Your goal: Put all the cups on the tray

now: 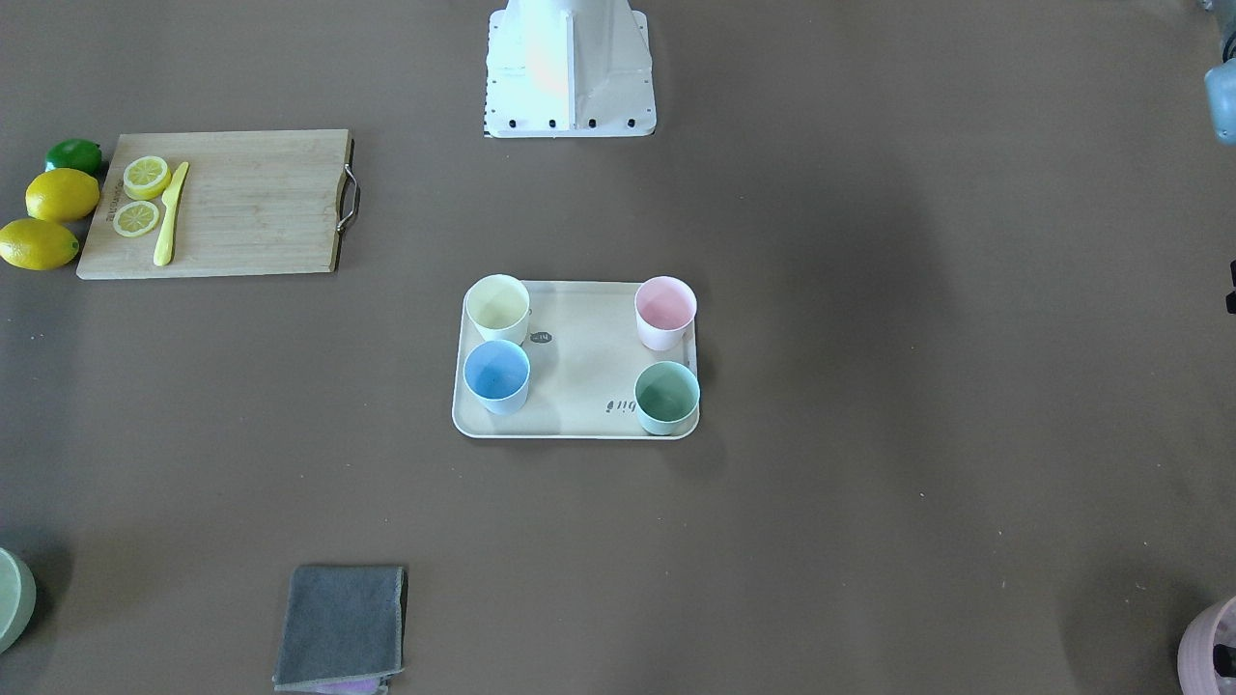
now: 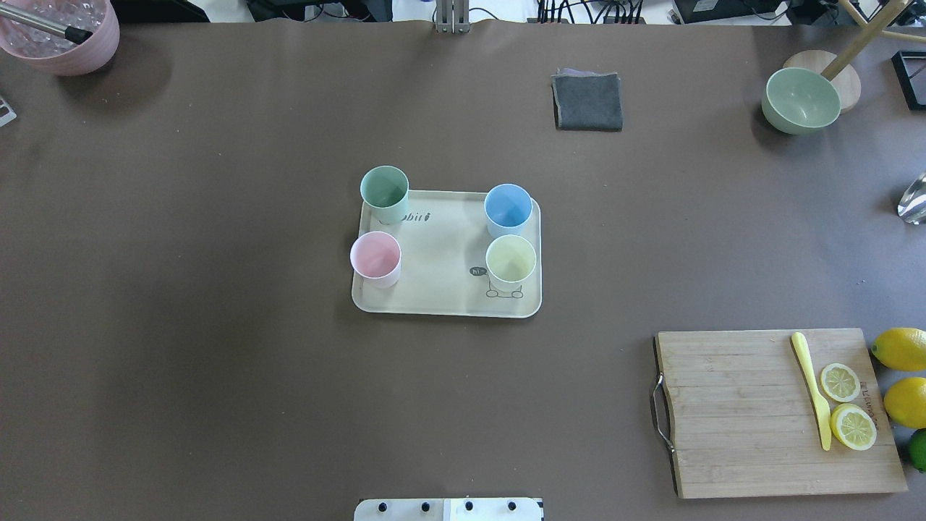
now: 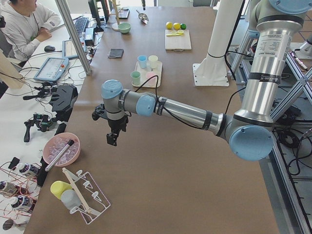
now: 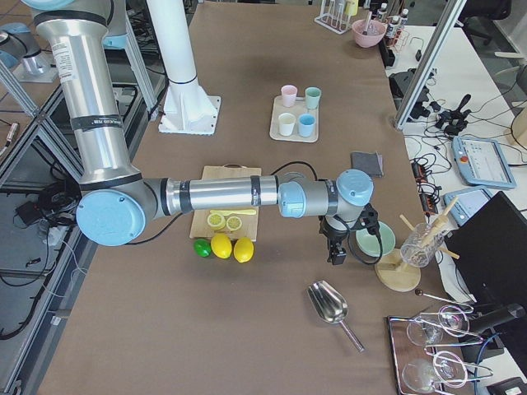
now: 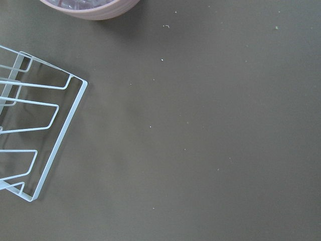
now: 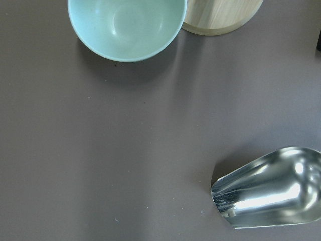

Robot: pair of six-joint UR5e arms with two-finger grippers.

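The beige tray (image 2: 441, 246) lies at the table's middle, also in the front view (image 1: 579, 357). All four cups stand upright on it: mint green (image 2: 384, 189), light blue (image 2: 508, 207), pink (image 2: 375, 256), pale yellow (image 2: 511, 259). My left gripper (image 3: 112, 140) hangs over the table's left end, far from the tray, and shows only in the exterior left view, so I cannot tell whether it is open or closed. My right gripper (image 4: 336, 253) hangs over the right end and shows only in the exterior right view, so I cannot tell whether it is open or closed either.
A wooden cutting board (image 2: 774, 412) with lemon slices and a yellow knife lies near right, lemons (image 2: 901, 349) beside it. A grey cloth (image 2: 587, 101), a green bowl (image 2: 801, 100) and a metal scoop (image 6: 271, 193) lie far right. A pink bowl (image 2: 61, 36) and a wire rack (image 5: 30, 135) stand far left.
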